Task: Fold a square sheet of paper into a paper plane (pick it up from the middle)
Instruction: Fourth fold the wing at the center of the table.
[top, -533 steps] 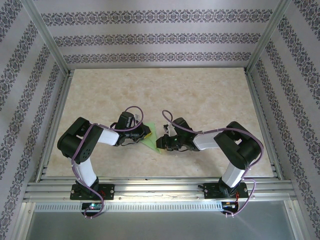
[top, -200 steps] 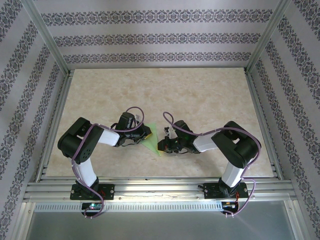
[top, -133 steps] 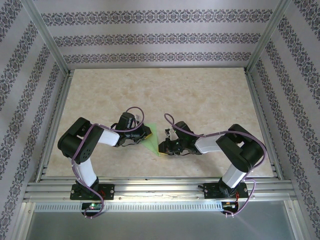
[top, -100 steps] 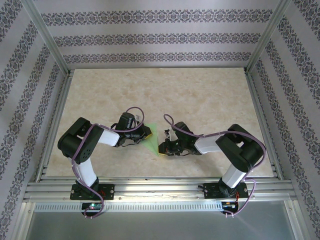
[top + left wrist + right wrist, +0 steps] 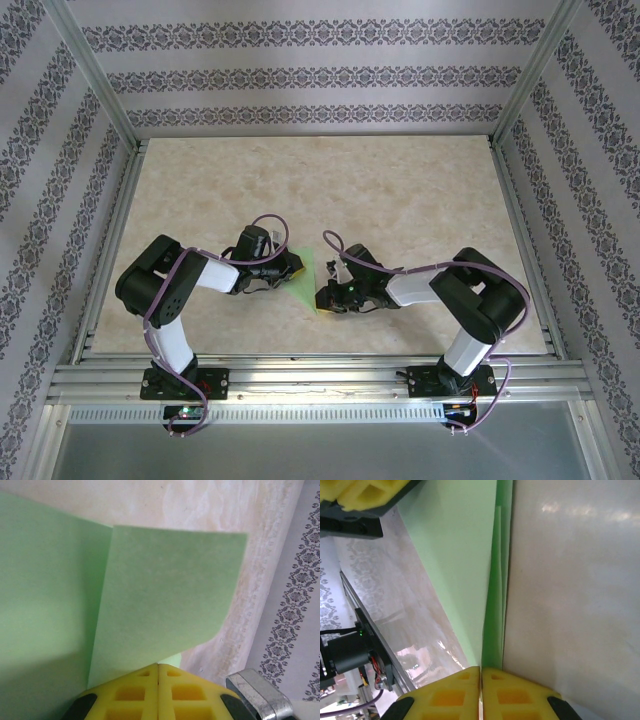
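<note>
Holding the paper (image 5: pixel 306 281) between both arms, down by the tabletop (image 5: pixel 420 190) near its front edge, about midway between the two bases. Pinching one end with the left claw (image 5: pixel 158 666), pressed flat together on it, and letting a loose flap (image 5: pixel 165 595) curl up and away beyond the tips. Pinching the opposite end with the right claw (image 5: pixel 480 669), nearly shut and still closing, seemingly right on a folded edge running straight out from the tips.

Gripping at both ends likely for tension: stretching the thin paper taut and stopping it from sagging or sliding while forming a crease. Sitting the right claw on the fold line probably for pressing that crease sharp.

Showing as a small green triangle from above, so judging the folding as partway, well short of a slim pointed dart. Not managing to tell from above whether resting on the tabletop or hanging just clear of it.

Needing care next: pulling too hard, risking a tear at either pinch; releasing one end, risking the flap springing open.
</note>
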`<state>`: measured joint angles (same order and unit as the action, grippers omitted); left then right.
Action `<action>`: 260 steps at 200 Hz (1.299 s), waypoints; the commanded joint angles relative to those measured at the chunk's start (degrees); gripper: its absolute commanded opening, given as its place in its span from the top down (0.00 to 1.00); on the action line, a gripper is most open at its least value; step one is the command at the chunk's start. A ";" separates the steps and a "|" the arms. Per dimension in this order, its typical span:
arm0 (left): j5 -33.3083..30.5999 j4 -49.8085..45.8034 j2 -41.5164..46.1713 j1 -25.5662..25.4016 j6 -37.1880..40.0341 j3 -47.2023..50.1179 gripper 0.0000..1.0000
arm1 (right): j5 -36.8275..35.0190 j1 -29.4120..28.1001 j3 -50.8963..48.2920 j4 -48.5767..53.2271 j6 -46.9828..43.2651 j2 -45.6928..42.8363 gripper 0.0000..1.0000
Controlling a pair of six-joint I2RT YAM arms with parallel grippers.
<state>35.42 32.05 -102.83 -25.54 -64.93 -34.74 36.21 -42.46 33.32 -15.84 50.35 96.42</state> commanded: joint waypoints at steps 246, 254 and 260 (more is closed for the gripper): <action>-1.93 -2.96 -1.33 -0.50 0.93 1.21 0.97 | 0.48 -0.52 10.89 9.30 -0.45 -2.70 0.93; -1.98 -3.01 -1.25 -0.48 0.87 1.25 0.97 | 0.04 -0.56 11.27 9.50 -0.27 -1.66 0.94; -1.93 -3.05 -1.24 -0.49 1.03 1.26 0.97 | -0.12 -0.48 11.43 8.99 0.26 -0.78 0.94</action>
<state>35.59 32.21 -102.94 -25.56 -64.90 -34.72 35.64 -42.37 42.61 -6.04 49.41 92.82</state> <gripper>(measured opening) 0.039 0.069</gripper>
